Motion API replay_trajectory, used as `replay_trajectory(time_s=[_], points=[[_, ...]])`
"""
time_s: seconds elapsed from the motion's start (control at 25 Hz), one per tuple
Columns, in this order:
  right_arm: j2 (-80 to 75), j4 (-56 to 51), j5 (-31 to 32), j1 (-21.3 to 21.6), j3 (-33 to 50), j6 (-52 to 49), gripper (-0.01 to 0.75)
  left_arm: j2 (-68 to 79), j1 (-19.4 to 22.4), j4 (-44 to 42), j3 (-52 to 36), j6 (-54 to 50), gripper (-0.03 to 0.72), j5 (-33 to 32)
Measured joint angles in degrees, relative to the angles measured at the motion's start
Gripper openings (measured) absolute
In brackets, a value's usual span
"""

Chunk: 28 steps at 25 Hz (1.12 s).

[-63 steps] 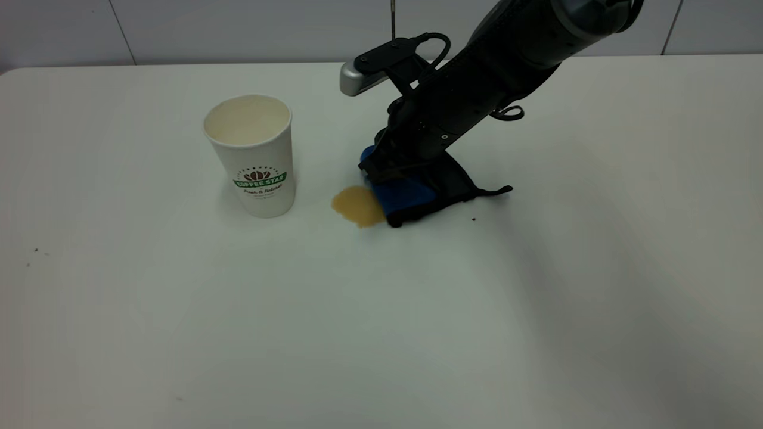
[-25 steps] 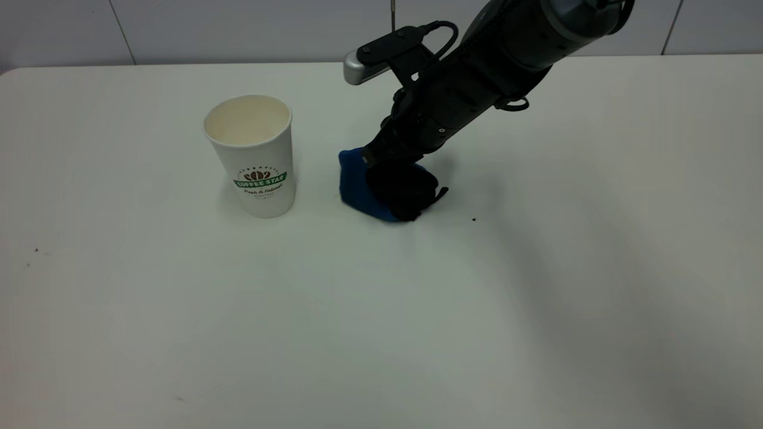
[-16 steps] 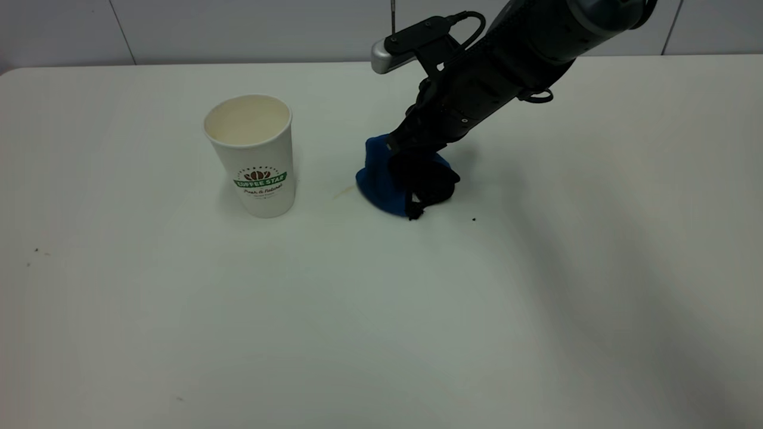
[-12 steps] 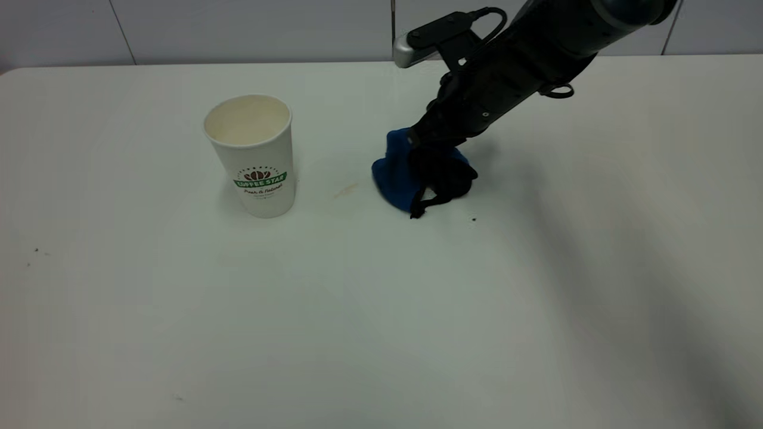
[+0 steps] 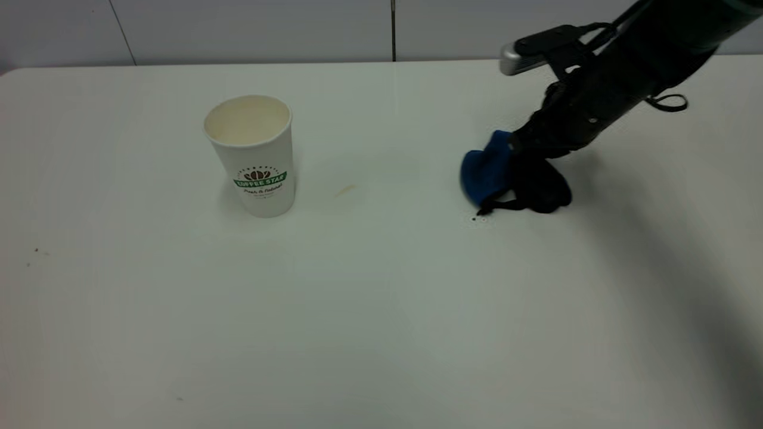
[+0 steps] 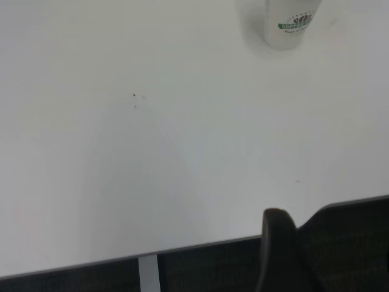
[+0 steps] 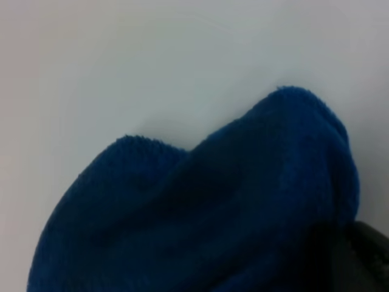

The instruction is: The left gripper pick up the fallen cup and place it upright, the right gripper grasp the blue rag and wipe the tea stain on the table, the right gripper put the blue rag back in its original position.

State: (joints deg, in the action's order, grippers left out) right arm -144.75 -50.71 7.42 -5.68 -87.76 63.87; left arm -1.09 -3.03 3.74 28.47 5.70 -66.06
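Spreading wide under everything is the white counter [image 5: 381,310], and my right arm reaches over it from the far right corner of the exterior view, angled down toward the surface. Down at its tip, my right end effector [image 5: 524,156] is clamped on the blue rag [image 5: 486,173], fingers pinched into the bunched cloth, which sits on the counter with its blue face toward the cup and its black underside bulging out on the other side. My right wrist view is filled with blue fuzz [image 7: 200,207], white counter beyond it. The cup [image 5: 253,156] stands upright, well apart from the rag, green banner logo facing the exterior camera, cream interior showing. My left end effector [image 6: 285,252] shows only as a dark shape hanging past the counter's edge in the left wrist view, far from the cup [image 6: 290,23]; its fingers are partly open. Between cup and rag, nearer the cup, the tea stain [image 5: 346,190] is just a faint yellowish streak. The rag's thin black loop tail [image 5: 492,208] trails toward a tiny dark speck [image 5: 474,219] just beside it.
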Motion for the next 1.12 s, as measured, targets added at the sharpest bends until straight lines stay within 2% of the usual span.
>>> replay_trajectory(time_s=[0.2,0.36,0.52,0.72,0.84,0.96,1.12], points=[[3.4,-0.4,-3.5,5.4,6.8,-0.1,0.029,0.0,0.0,0.0,0.0,0.0,0.443,0.0],[5.0,-1.9,-4.7,7.6,9.2,-0.2,0.074,0.0,0.0,0.0,0.0,0.0,0.443,0.0],[8.3,-3.2,-6.0,7.8,11.3,-0.4,0.234,0.0,0.0,0.0,0.0,0.0,0.443,0.0],[17.0,-5.3,-5.2,7.8,16.4,-1.0,0.509,0.0,0.0,0.0,0.0,0.0,0.443,0.0],[24.6,-6.8,0.0,7.9,21.3,-1.4,0.568,0.0,0.0,0.0,0.0,0.0,0.443,0.0],[32.8,-7.2,7.7,7.9,26.3,-3.3,0.560,0.0,0.0,0.0,0.0,0.0,0.443,0.0],[44.7,-6.4,18.1,7.9,32.1,-12.6,0.524,0.0,0.0,0.0,0.0,0.0,0.443,0.0]])
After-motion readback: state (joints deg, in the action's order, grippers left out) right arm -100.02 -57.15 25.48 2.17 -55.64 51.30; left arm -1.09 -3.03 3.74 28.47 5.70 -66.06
